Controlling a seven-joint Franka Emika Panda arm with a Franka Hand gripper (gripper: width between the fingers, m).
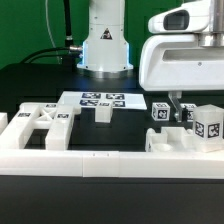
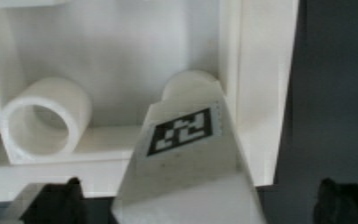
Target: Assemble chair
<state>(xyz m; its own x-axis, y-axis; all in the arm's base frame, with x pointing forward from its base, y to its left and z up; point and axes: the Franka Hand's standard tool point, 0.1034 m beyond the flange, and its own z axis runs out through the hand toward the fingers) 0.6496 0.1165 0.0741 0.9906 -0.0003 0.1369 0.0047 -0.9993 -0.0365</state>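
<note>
In the exterior view my gripper (image 1: 178,110) hangs low at the right, over white chair parts: a small tagged cube (image 1: 160,112), a larger tagged block (image 1: 207,122) and a low white part (image 1: 180,140) below the fingers. In the wrist view my gripper (image 2: 197,205) is open. Its dark fingertips (image 2: 51,200) stand on both sides of a white tagged bar (image 2: 190,140), with a gap on each side. A white rounded piece with a hole (image 2: 43,120) lies beside the bar. A cut-out panel (image 1: 45,122) lies at the exterior view's left.
The marker board (image 1: 100,99) lies mid-table, with a small white block (image 1: 103,114) at its near edge. The long low white border wall (image 1: 80,162) runs along the front. The robot base (image 1: 105,45) stands at the back.
</note>
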